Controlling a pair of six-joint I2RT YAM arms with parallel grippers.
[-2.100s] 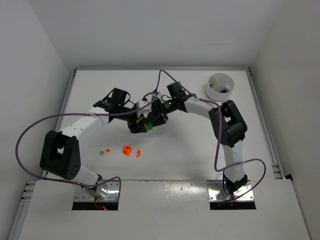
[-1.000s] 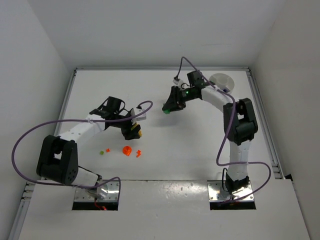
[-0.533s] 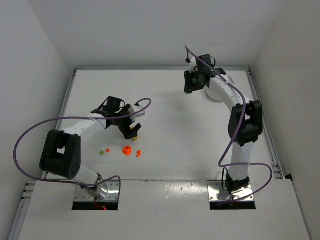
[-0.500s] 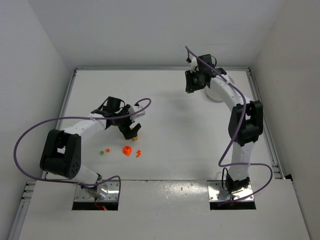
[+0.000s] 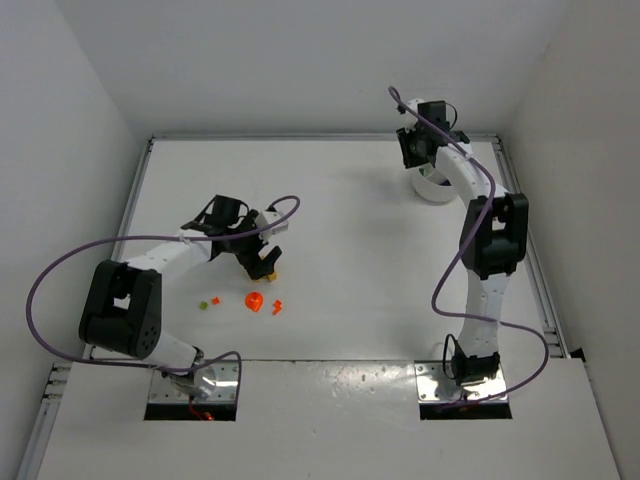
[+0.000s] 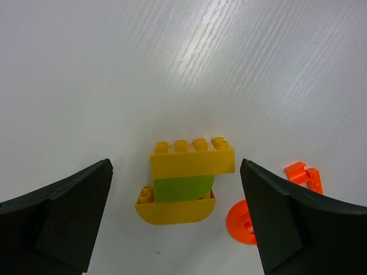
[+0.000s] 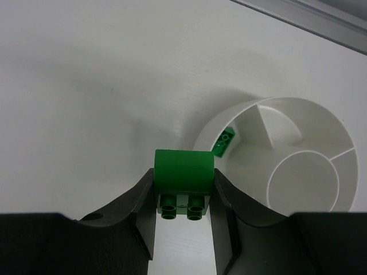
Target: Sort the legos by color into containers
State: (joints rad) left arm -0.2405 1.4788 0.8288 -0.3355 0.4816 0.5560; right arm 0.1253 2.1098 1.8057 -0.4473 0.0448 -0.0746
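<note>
My right gripper (image 7: 183, 197) is shut on a dark green lego (image 7: 183, 175) and holds it just left of the round white divided dish (image 7: 321, 123), above the table. One small green piece (image 7: 225, 141) leans inside the dish's nearest section. In the top view the right gripper (image 5: 413, 150) is at the dish (image 5: 432, 187), far right. My left gripper (image 6: 178, 189) is open, its jaws on either side of a yellow-and-light-green lego stack (image 6: 184, 180) lying on the table; the left gripper (image 5: 262, 258) is left of centre.
An orange disc (image 6: 243, 215) and a small orange bit (image 6: 303, 175) lie just right of the stack. In the top view the orange disc (image 5: 254, 300), orange bit (image 5: 277, 306) and two tiny green and orange pieces (image 5: 208, 301) lie near the front left.
My right gripper has carried the dark green lego from the table's middle to the back right, up to the dish. My left gripper has drawn back left and settled over the yellow stack.
</note>
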